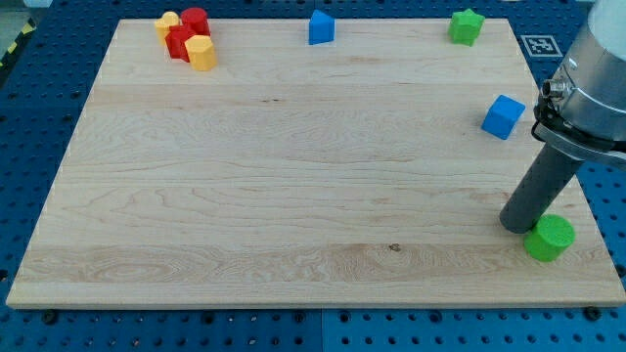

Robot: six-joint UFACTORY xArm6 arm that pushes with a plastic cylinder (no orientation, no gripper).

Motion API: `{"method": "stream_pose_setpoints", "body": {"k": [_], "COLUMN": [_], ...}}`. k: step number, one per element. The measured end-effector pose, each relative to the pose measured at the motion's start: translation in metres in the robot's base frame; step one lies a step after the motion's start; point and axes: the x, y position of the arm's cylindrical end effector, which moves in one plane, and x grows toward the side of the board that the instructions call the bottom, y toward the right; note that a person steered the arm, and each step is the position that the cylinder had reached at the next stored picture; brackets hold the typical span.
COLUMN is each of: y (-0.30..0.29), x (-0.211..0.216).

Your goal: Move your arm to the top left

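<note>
My tip (515,227), a bare rod holding nothing, rests at the board's (293,196) lower right touching the green cylinder (549,238), while the top-left goal sits crowded by red (182,39) and yellow blocks (201,53), which a careless arrival could scatter.

We see a pale wooden board (293,176) filling most of the frame — its grain runs from the view's left to the view's right, with a small dark knot near the lower centre. Under and around it lies a blue perforated surface (39,98), its regular holes visible along the left edge, the bottom edge and the right side. At the upper right we note a black-and-white printed marker (540,45); at the upper left corner, a strip of yellow-and-black hazard tape (18,41). Lighting is even — shadows are soft.
</note>
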Motion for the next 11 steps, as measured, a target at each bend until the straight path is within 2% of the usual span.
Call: {"method": "stream_pose_setpoints", "body": {"k": [2,5,6,8,11], "y": [-0.075,-0.077,-0.110,-0.221,-0.385], "x": [-0.022,-0.030,-0.047,-0.080,-0.181]}}
